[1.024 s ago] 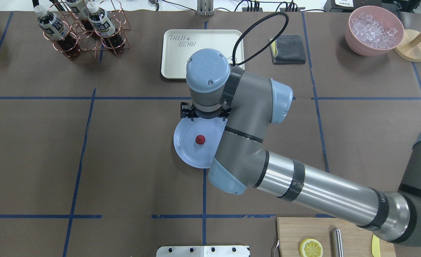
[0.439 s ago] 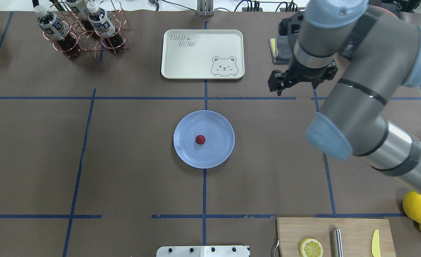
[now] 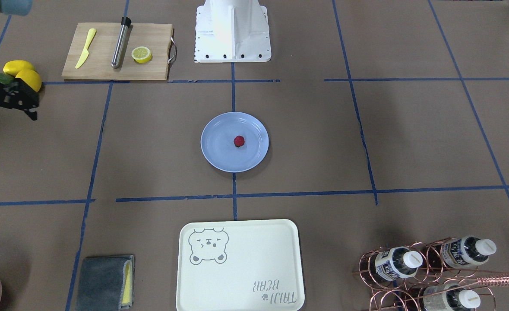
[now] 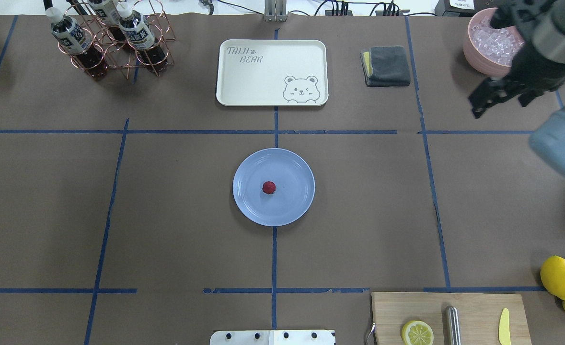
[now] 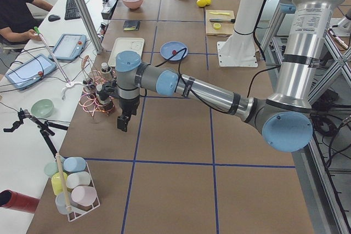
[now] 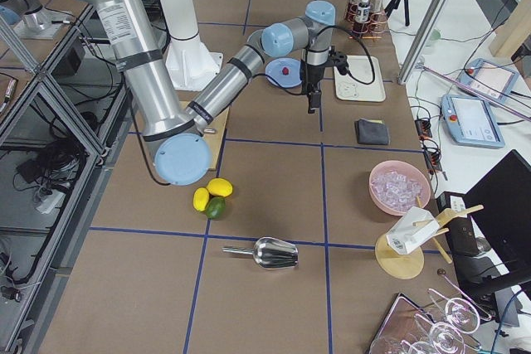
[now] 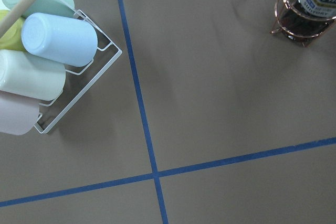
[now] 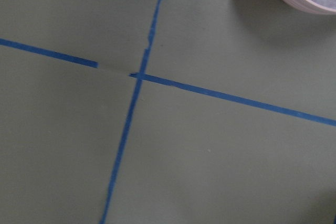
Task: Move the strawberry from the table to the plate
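So the strawberry (image 4: pixel 269 187) is sitting pretty much dead centre on the blue plate (image 4: pixel 248 206), and the plate is lying in the middle of the desk (image 4: pixel 167 215), right on a tape line. Nothing is touching the berry and it's looking settled. Going by that, I'm calling the main job done: the berry is off the desk and resting on the plate.

The right claw (image 4: pixel 500 103) is hanging well apart from the plate, over the far-right part of the desk, just beside the pink bowl of ice (image 4: pixel 478 52). Its jaws are standing wide and it's carrying nothing. Its wrist cam is showing only bare desk, a tape cross and the bowl's edge.

The left claw (image 5: pixel 123 123) is showing up only in the side view, pointing down over the desk's left end near the copper bottle rack (image 5: pixel 96 100). I can't tell from there whether it's spread or closed, and its own cam is just looking at tape and a wire rack of cups (image 7: pixel 47 61).

What's left, I'm guessing: nothing with the berry itself, maybe just the right arm parking somewhere. The bear tray (image 4: pixel 271 72), cutting board (image 4: pixel 474 311) and lemons (image 4: pixel 559 278) aren't playing any part here.
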You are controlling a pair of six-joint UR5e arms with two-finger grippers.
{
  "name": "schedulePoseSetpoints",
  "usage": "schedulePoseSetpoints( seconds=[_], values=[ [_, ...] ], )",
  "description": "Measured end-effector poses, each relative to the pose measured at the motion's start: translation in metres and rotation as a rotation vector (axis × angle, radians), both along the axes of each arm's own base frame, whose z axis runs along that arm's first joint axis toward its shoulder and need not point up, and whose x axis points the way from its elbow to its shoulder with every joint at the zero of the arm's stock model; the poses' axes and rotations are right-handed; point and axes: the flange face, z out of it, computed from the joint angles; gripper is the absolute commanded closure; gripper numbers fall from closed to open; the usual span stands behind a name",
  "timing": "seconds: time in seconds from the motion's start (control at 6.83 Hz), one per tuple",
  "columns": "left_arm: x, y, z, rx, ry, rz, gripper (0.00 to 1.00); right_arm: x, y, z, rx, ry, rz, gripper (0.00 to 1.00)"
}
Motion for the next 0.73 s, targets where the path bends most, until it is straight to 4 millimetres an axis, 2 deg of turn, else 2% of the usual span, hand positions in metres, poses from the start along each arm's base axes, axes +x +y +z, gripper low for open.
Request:
schedulePoseSetpoints(
  seconds=[0.29,0.44,0.59,0.73],
  values=[
    [-0.027,0.013,0.033,-0.016,0.006,0.02,0.0,0.108,0.013,0.091,-0.022,-0.044,-0.022,0.0],
    [-0.033,0.019,0.043,-0.025,0.006,0.022,0.0,0.149,0.017,0.136,-0.044,-0.076,-0.018,0.0],
    [-0.037,0.027,0.054,-0.038,0.006,0.025,0.0,0.18,0.018,0.175,-0.067,-0.109,0.005,0.0],
    [-0.039,0.036,0.066,-0.054,0.011,0.028,0.0,0.198,0.017,0.211,-0.068,-0.136,0.027,0.0]
  ],
)
